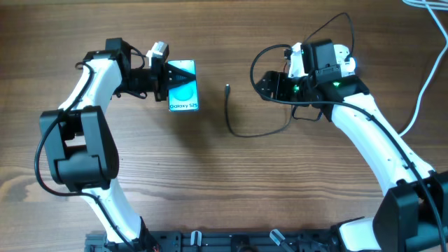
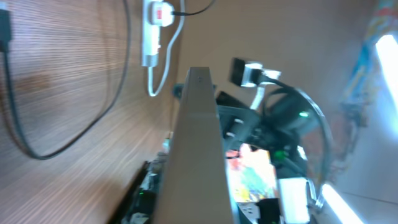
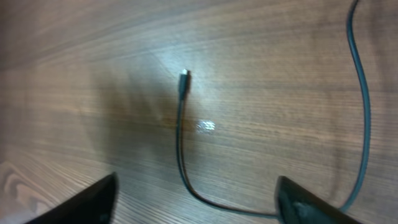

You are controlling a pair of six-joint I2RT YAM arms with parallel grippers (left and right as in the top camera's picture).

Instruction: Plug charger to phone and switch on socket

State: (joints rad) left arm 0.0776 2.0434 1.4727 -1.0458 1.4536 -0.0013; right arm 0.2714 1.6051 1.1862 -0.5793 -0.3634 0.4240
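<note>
Charger [image 3: 178,143] slack lies nearest the robot, a thin black loop on the bare worktop [image 1: 210,182] between the two arms. From that loop the cable runs away to its plug tip [image 1: 227,89], which rests loose on the wood, pointing outward and touching nothing.

Level with the tip and well to its left, the phone [image 1: 184,87] shows its teal screen to the overhead camera, "Galaxy" end toward the robot. The left claw [image 1: 171,75] has its dark fingers over the phone's far end and looks closed on it. The left wrist view shows the phone edge-on down the middle. It is lifted well off the worktop.

On the other side of the tip, the right claw [image 3: 199,200] hangs above the cable with its fingers spread wide, holding nothing.

Farthest out sits the socket [image 2: 150,43], with the black cable leading to its end. Its switch is too small to read.

By my reading, little is done: the phone is in hand. Picking up the tip, seating it in the phone and switching on all remain.
</note>
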